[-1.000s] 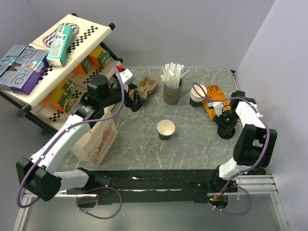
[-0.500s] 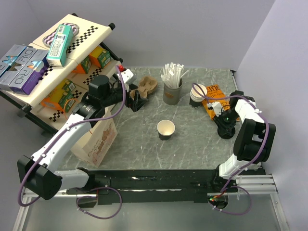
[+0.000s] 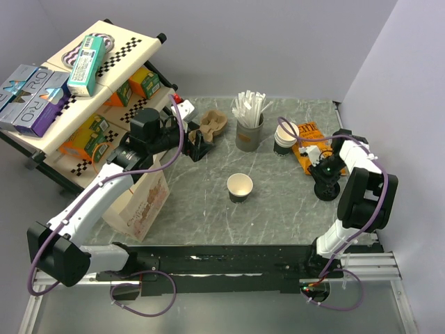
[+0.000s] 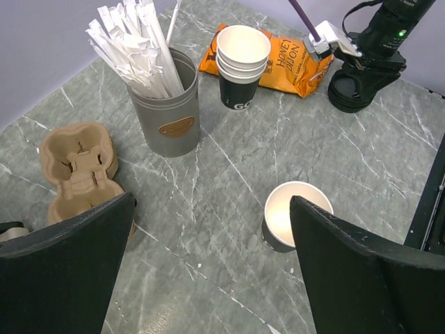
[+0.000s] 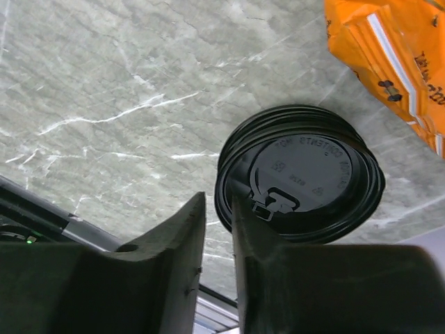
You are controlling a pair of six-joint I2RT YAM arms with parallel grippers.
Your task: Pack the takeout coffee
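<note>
Takeout coffee cup (image 3: 240,188) is seen upright, lidless, at mid-table, ahead of the wide-open left gripper (image 4: 212,202), judged the nearer one. The right gripper (image 5: 217,202) is set narrowly about a black lid (image 5: 306,167) at its rim; an actual grip cannot be told.

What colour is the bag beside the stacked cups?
The bag is orange; left wrist view shows it best.

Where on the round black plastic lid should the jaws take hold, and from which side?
Pinch the round black plastic lid by its rim, from above, on the edge away from the orange snack bag. It lies flat and wide, so probably only the rim fits between the jaws.
</note>
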